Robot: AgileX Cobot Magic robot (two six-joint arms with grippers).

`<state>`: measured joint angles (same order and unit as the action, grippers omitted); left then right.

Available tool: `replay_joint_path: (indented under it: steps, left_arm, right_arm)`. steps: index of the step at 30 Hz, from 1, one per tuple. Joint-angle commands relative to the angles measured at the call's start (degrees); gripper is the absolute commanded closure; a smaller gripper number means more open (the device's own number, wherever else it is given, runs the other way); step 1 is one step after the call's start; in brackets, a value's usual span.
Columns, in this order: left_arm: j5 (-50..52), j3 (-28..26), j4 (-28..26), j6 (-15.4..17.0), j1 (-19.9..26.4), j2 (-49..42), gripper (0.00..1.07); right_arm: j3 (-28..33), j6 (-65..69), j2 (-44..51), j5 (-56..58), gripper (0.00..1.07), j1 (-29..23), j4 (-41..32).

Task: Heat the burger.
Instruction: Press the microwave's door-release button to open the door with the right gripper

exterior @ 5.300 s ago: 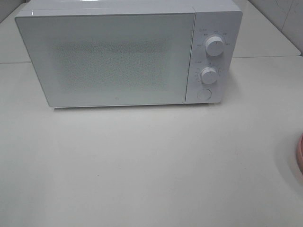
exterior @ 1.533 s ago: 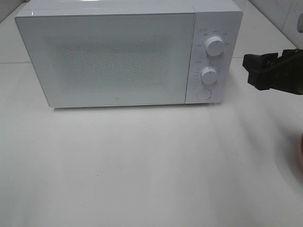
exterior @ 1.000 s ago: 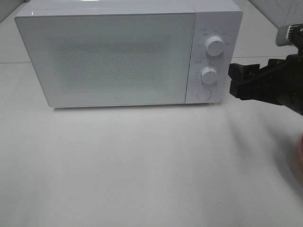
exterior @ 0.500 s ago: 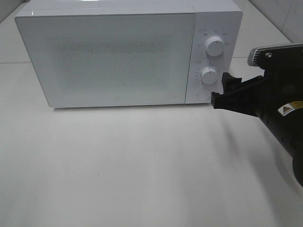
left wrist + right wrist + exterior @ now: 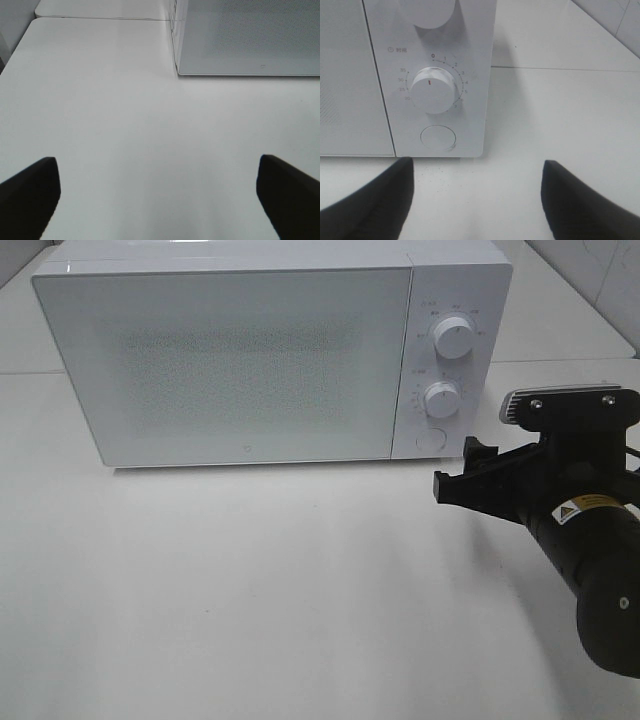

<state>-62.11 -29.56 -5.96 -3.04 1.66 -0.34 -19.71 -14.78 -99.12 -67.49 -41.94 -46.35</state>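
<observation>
Right gripper (image 5: 458,472), fingers apart, empty, faced round button (image 5: 438,137) on microwave (image 5: 250,360), probably door release; best pressed squarely with one fingertip.

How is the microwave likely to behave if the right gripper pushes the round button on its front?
The microwave is a wide, boxy appliance sitting flat on the table, so it is probably heavy and unlikely to tip. The table looks smooth, so a hard push might slide it backward. The round button sits low, favouring sliding over tilting.
</observation>
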Motion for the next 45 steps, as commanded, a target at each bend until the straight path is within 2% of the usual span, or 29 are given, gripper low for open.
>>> replay_joint_path:
  steps: [1, 3, 4, 5, 6, 7, 8, 9, 10, 12, 13, 15, 17, 18, 20, 23, 28, 36, 45]
  left_arm:
    - [0.9, 0.0, -0.5, 0.3, 0.2, -0.2, 0.07]
    - [0.9, 0.0, -0.5, 0.3, 0.2, -0.2, 0.07]
    - [0.9, 0.0, -0.5, 0.3, 0.2, -0.2, 0.07]
    - [0.9, 0.0, -0.5, 0.3, 0.2, -0.2, 0.07]
    - [0.9, 0.0, -0.5, 0.3, 0.2, -0.2, 0.07]
    - [0.9, 0.0, -0.5, 0.3, 0.2, -0.2, 0.07]
    - [0.9, 0.0, -0.5, 0.3, 0.2, -0.2, 0.07]
    - [0.9, 0.0, -0.5, 0.3, 0.2, -0.2, 0.07]
    - [0.9, 0.0, -0.5, 0.3, 0.2, -0.2, 0.07]
    - [0.9, 0.0, -0.5, 0.3, 0.2, -0.2, 0.07]
    - [0.9, 0.0, -0.5, 0.3, 0.2, -0.2, 0.07]
    - [0.9, 0.0, -0.5, 0.3, 0.2, -0.2, 0.07]
    - [0.9, 0.0, -0.5, 0.3, 0.2, -0.2, 0.07]
    - [0.9, 0.0, -0.5, 0.3, 0.2, -0.2, 0.07]
    - [0.9, 0.0, -0.5, 0.3, 0.2, -0.2, 0.07]
    - [0.9, 0.0, -0.5, 0.3, 0.2, -0.2, 0.07]
    - [0.9, 0.0, -0.5, 0.3, 0.2, -0.2, 0.07]
    - [0.9, 0.0, -0.5, 0.3, 0.2, -0.2, 0.07]
    - [0.9, 0.0, -0.5, 0.3, 0.2, -0.2, 0.07]
  right_arm:
    - [-0.1, 2.8, -0.1, -1.1, 0.45, -0.2, 0.1]
    - [-0.1, 9.1, -0.1, -1.1, 0.54, -0.2, 0.6]
    - [-0.1, 9.1, -0.1, -1.1, 0.54, -0.2, 0.6]
    - [-0.1, 15.2, -0.1, -0.9, 0.61, -0.2, 0.6]
    - [-0.1, 15.2, -0.1, -0.9, 0.61, -0.2, 0.6]
    - [-0.1, 22.2, -0.1, -0.7, 0.65, -0.2, 0.6]
    - [-0.1, 26.2, -0.1, -0.5, 0.75, -0.2, 0.6]
    - [-0.1, 26.2, -0.1, -0.5, 0.75, -0.2, 0.6]
    - [-0.1, 34.3, -0.1, -0.2, 0.84, -0.2, 0.6]
    - [-0.1, 38.2, -0.1, 0.0, 0.87, -0.2, 0.6]
    - [-0.1, 45.7, -0.1, 1.0, 0.95, -0.2, 0.6]
    - [-0.1, 49.2, -0.1, 1.3, 0.98, -0.2, 0.6]
    - [-0.1, 62.1, -0.1, 3.1, 1.07, -0.2, 0.9]
    - [-0.1, 62.1, -0.1, 3.1, 1.07, -0.2, 0.9]
    - [-0.1, 74.1, -0.1, 5.4, 1.07, -0.1, 3.5]
    - [-0.1, 76.4, -0.1, 5.6, 1.07, 0.0, 4.4]
    - [-0.1, 90.4, -0.1, 5.4, 1.07, 0.0, 10.0]
    - [-0.1, 90.8, -0.1, 5.6, 1.07, 1.0, 10.6]
    - [-1.4, 92.8, -0.1, 8.9, 1.07, 7.8, 20.3]
